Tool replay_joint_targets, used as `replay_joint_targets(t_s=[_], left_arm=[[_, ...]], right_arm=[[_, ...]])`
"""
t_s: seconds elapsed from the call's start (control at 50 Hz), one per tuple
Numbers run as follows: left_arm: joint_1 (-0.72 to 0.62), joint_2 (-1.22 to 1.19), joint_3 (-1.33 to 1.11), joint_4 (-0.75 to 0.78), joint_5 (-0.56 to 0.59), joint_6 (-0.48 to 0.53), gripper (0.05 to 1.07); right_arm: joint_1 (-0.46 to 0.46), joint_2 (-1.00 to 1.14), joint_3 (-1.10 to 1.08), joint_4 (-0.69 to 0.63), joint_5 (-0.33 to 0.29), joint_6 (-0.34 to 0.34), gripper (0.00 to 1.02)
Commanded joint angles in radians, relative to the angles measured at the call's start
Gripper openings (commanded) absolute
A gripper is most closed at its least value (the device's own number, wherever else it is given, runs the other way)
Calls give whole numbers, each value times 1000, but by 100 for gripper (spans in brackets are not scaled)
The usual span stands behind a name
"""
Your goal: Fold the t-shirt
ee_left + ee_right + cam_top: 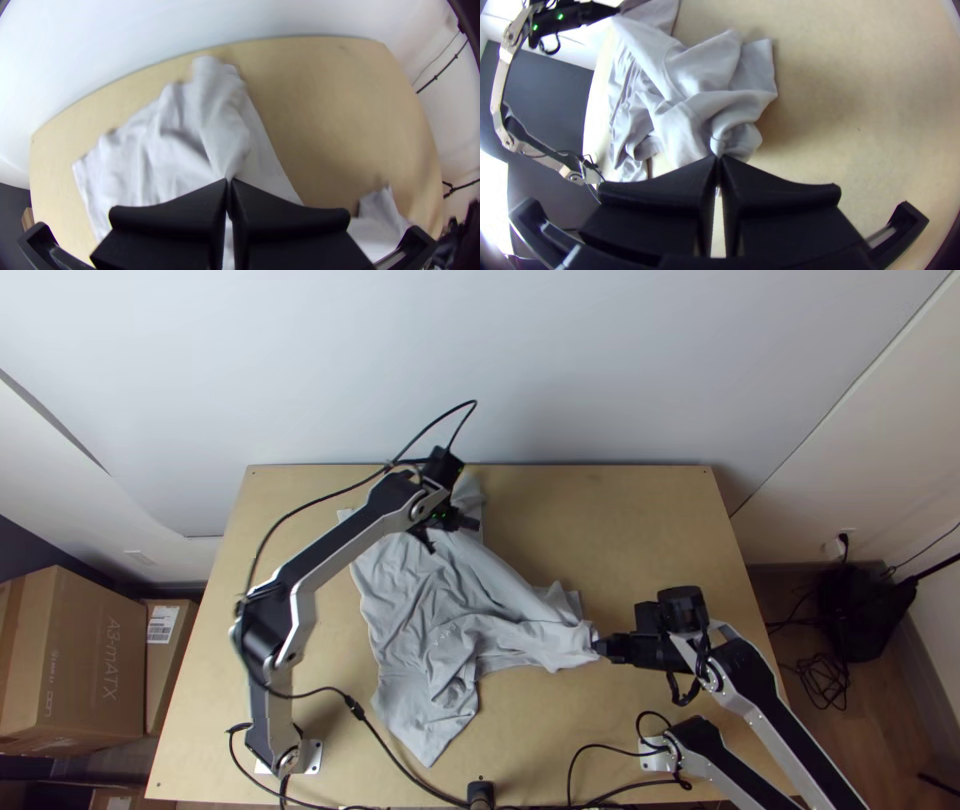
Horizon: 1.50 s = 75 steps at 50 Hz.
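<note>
Grey t-shirt [405,590] pinched at two spots, no neat fold made

T-shirt lay bunched and skewed, left of centre on the wooden surface [640,530], one part trailing toward the near edge. Left gripper [229,181] was over its far part, fingers together on a pinch of fabric. Right gripper [719,157] had its fingers clamped on a gathered bit at the other side; a ridge of cloth ran between the two grips. Step in hand looked like straightening before folding, so task probably early. Next move likely called for pulling the grips apart, lifting a little and laying the cloth flat, then regripping at corners for a first fold

In the way: creases and layers doubled under, which could get locked into the fold; gathered right end might slip or drag the rest crooked. Left arm [330,560] reached over the far-left side, so paths needed care. Black cable [390,755] ran near the close edge, could snag. Cardboard boxes [85,650] sat off to the left, black bag-like thing [865,615] off to the right, both out of reach of the work
</note>
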Motion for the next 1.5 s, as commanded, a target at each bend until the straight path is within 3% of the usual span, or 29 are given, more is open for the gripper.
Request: replay_joint_targets(t_s=[0.0,0.12,0.38,0.42,0.5,0.66,0.74,0.9,0.96,1.04,1.08,1.22,1.32,1.44,1.48], left_arm=[[-3,-165,-220,8,46,-11,8],[-16,-317,-445,4,97,17,8],[-157,-536,-766,-35,189,47,10],[-157,-536,-766,-47,195,44,23],[-129,-548,-760,-76,295,52,64],[27,-584,-667,-91,487,77,80],[124,-587,-620,-79,573,77,80],[262,-469,-486,-96,520,21,79],[281,-421,-450,-102,424,14,69],[296,-372,-416,-102,347,1,44],[305,-349,-399,-105,335,-5,41],[311,-294,-359,-122,332,-11,42],[296,-245,-319,-142,309,-23,53],[262,-203,-286,-151,269,-48,56],[248,-193,-278,-151,263,-49,63]], right_arm=[[-89,64,46,4,-55,14,2],[-179,124,84,4,-123,34,2],[-248,199,133,4,-160,41,2],[-248,206,136,4,-161,44,2],[-245,210,138,4,-161,51,2],[-245,212,133,4,-160,60,2],[-248,212,130,2,-160,64,2],[-250,209,119,-7,-158,81,2],[-250,206,113,-7,-158,92,2],[-248,204,110,-7,-158,104,2],[-248,204,110,-7,-158,106,2],[-248,201,116,-7,-155,121,2],[-244,196,118,-7,-154,123,2],[-238,192,118,-8,-149,126,2],[-236,189,116,-8,-149,126,2]])
